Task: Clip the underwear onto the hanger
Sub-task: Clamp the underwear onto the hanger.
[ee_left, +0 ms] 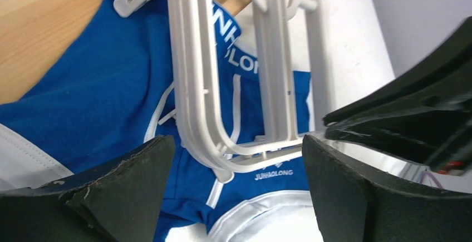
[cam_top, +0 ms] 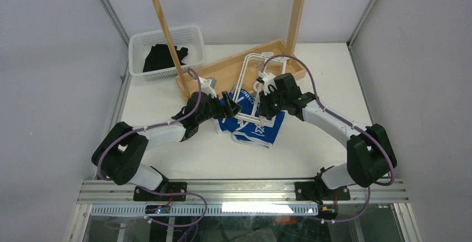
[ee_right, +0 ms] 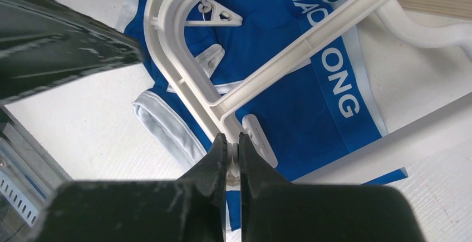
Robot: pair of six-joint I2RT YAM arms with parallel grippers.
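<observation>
The blue underwear (cam_top: 253,133) lies flat on the white table, with its lettered waistband (ee_right: 334,75) showing in the right wrist view. The white hanger (cam_top: 250,69) rests tilted over it, one rounded corner (ee_left: 222,158) just above the fabric. My right gripper (cam_top: 264,105) (ee_right: 232,142) is shut on the hanger's (ee_right: 167,69) lower frame bar, beside a small clip (ee_right: 259,142). My left gripper (cam_top: 231,105) (ee_left: 236,147) is open, its fingers on either side of the hanger corner and touching nothing. Two clips (ee_right: 220,14) dangle from the hanger over the underwear (ee_left: 111,86).
The tall wooden rack (cam_top: 295,14) stands at the back on its flat wooden base (cam_top: 222,72), partly under the hanger. A white basket (cam_top: 189,33) holding a black garment (cam_top: 161,57) sits at the back left. The left gripper's finger (ee_right: 55,36) crosses the right wrist view.
</observation>
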